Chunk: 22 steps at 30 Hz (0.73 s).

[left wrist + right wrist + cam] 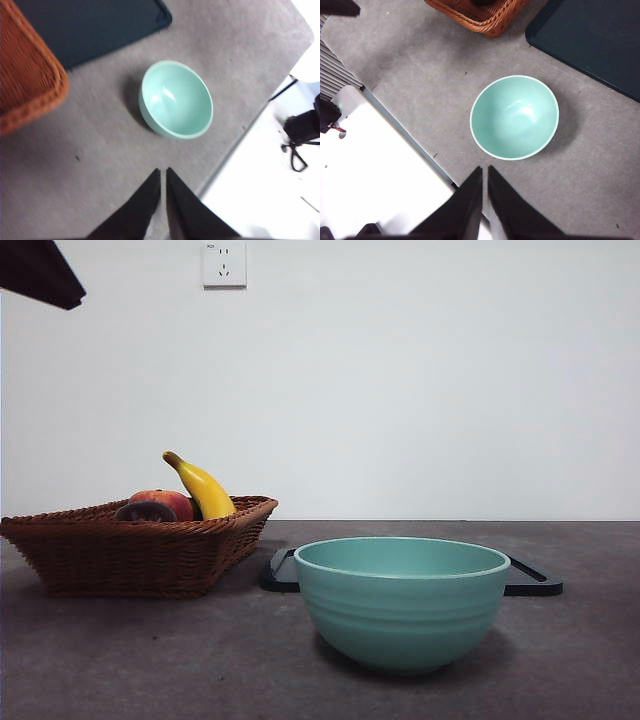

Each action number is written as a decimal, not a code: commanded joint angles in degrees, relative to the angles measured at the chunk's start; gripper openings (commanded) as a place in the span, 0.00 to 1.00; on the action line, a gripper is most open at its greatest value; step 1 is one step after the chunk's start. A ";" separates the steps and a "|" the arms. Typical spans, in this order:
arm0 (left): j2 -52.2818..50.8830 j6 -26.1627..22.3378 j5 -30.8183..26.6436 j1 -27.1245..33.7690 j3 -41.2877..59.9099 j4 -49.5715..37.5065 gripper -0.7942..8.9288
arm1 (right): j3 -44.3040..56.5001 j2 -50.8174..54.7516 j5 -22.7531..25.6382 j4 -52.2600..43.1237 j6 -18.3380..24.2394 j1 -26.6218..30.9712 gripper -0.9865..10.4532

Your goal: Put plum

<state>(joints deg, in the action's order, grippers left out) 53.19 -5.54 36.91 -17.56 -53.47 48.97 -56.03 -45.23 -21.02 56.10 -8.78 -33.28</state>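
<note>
The plum point(146, 511), dark maroon and glossy, lies in the wicker basket point(90, 550) at the left, beside a red-orange fruit point(170, 502) and a yellow banana point(203, 488). My left gripper point(163, 172) hangs high above the table, shut and holding nothing, with the teal bowl point(176, 99) ahead of it and a basket corner point(30, 80) off to one side. My right gripper point(485, 170) is likewise shut and bare, high over the table's edge near the bowl point(514, 117). Neither wrist view shows the plum clearly.
The teal bowl point(402, 600) stands near the front, right of the basket. A flat black tray point(535, 582) lies behind it. A black arm tip point(40, 270) shows at the top left corner. The table edge point(405, 135) drops off to white floor.
</note>
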 commanded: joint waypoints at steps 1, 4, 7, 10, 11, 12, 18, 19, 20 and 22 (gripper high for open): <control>-2.40 -4.24 -1.55 1.05 -0.46 -6.86 0.10 | -0.87 -0.35 0.02 -0.55 0.46 -0.33 0.09; -5.86 -4.52 -5.14 3.26 -0.31 -17.11 0.10 | -0.87 -0.35 0.02 -0.55 0.46 -0.33 0.09; -10.03 -4.50 -9.35 6.05 0.74 -26.67 0.10 | -0.87 -0.33 0.02 -0.55 0.46 -0.33 0.09; -14.91 -4.52 -14.45 9.16 3.78 -34.75 0.10 | -0.87 -0.35 0.02 -0.57 0.46 -0.33 0.09; -17.00 -4.50 -16.46 10.29 5.60 -37.59 0.10 | -0.87 -0.35 0.02 -0.57 0.46 -0.33 0.09; -18.71 -4.50 -17.97 11.15 7.26 -39.76 0.10 | -0.87 -0.35 0.02 -0.55 0.46 -0.33 0.09; -29.16 -4.52 -27.52 14.36 19.26 -46.51 0.10 | -0.87 -0.35 0.02 -0.55 0.46 -0.33 0.09; -30.58 -4.50 -28.65 14.64 21.05 -46.82 0.10 | -0.87 -0.35 0.02 -0.57 0.46 -0.33 0.09; -32.13 -4.50 -29.59 14.93 23.08 -47.06 0.10 | -0.87 -0.33 0.02 -0.57 0.46 -0.33 0.09; -34.82 -4.50 -30.75 15.34 26.73 -47.30 0.10 | -0.87 -0.35 0.02 -0.57 0.46 -0.33 0.09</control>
<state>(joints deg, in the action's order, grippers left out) 18.98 -9.61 6.57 -2.31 -27.53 2.48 -56.03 -45.25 -20.99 56.10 -8.78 -33.28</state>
